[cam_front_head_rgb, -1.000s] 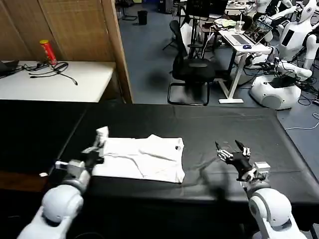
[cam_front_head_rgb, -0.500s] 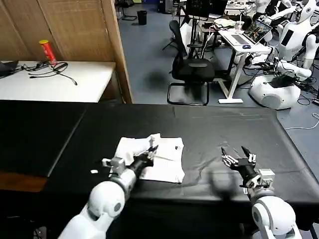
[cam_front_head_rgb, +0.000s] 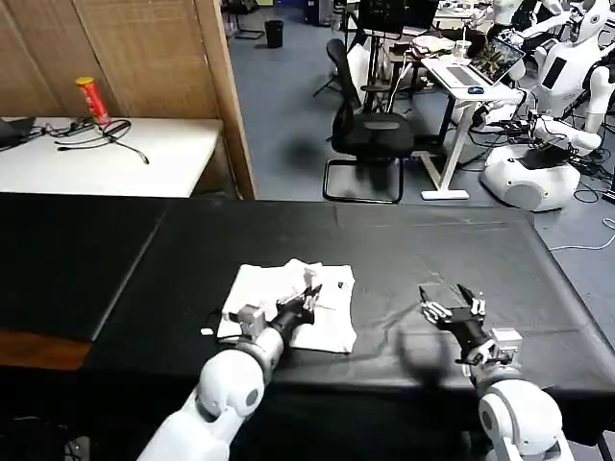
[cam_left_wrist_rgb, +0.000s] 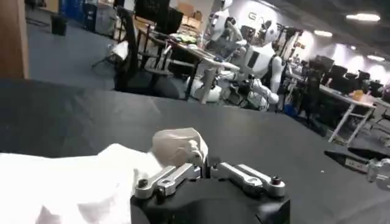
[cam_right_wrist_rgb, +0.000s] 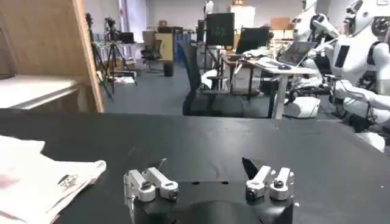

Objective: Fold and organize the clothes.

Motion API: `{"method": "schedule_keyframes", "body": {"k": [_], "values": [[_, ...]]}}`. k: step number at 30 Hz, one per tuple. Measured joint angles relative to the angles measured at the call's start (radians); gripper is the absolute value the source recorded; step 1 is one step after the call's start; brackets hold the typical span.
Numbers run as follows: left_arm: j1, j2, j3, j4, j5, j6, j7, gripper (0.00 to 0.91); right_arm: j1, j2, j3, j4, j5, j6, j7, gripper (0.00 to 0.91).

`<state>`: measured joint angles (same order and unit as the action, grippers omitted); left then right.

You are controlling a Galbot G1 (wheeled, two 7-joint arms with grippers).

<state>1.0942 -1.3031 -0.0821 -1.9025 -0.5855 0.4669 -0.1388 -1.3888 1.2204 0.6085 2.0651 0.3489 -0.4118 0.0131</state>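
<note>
The clothes are one white T-shirt (cam_front_head_rgb: 261, 288) lying part-folded on the black table (cam_front_head_rgb: 432, 240). My left gripper (cam_front_head_rgb: 309, 293) is over the shirt's right half, shut on a bunched bit of its fabric. In the left wrist view that pinched white fold (cam_left_wrist_rgb: 178, 146) rises just past the left gripper (cam_left_wrist_rgb: 204, 165), with the rest of the shirt (cam_left_wrist_rgb: 67, 185) spread to one side. To the right of the shirt, clear of it, my right gripper (cam_front_head_rgb: 450, 305) is open above bare table. The right wrist view shows the right gripper (cam_right_wrist_rgb: 204, 165) with nothing between its fingers and the shirt's edge (cam_right_wrist_rgb: 42, 179) off to the side.
A white side table (cam_front_head_rgb: 173, 154) at the back left holds a red can (cam_front_head_rgb: 93, 99) and cables. Beyond the black table are an office chair (cam_front_head_rgb: 370, 134), a desk (cam_front_head_rgb: 461, 77) and other white robots (cam_front_head_rgb: 538, 144). Bare black tabletop lies between shirt and right gripper.
My left gripper has swept from the shirt's left edge rightward across it, carrying fabric over the top. The shirt is now narrower. The right gripper has barely moved.
</note>
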Motion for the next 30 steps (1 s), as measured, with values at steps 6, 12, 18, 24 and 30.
{"method": "schedule_keyframes", "body": {"k": [6, 12, 18, 24, 30], "values": [[0.006, -0.081, -0.017, 0.022, -0.083, -0.001, -0.001, 0.878, 0.012, -0.029, -0.04, -0.008, 0.006, 0.001, -0.014, 0.878], [0.013, -0.062, -0.061, -0.035, 0.019, -0.058, 0.051, 0.878, 0.045, -0.082, -0.133, -0.002, 0.024, 0.018, -0.088, 0.878], [0.035, 0.053, -0.161, -0.068, 0.102, -0.087, 0.047, 0.878, 0.107, -0.158, -0.291, -0.016, -0.052, 0.052, -0.182, 0.878], [0.078, 0.102, -0.233, -0.079, 0.169, -0.091, 0.047, 0.878, 0.206, -0.197, -0.47, -0.062, -0.181, 0.086, -0.222, 0.878], [0.115, 0.102, -0.267, -0.08, 0.198, -0.093, 0.046, 0.878, 0.338, -0.189, -0.622, -0.121, -0.223, 0.081, -0.221, 0.878]]}}
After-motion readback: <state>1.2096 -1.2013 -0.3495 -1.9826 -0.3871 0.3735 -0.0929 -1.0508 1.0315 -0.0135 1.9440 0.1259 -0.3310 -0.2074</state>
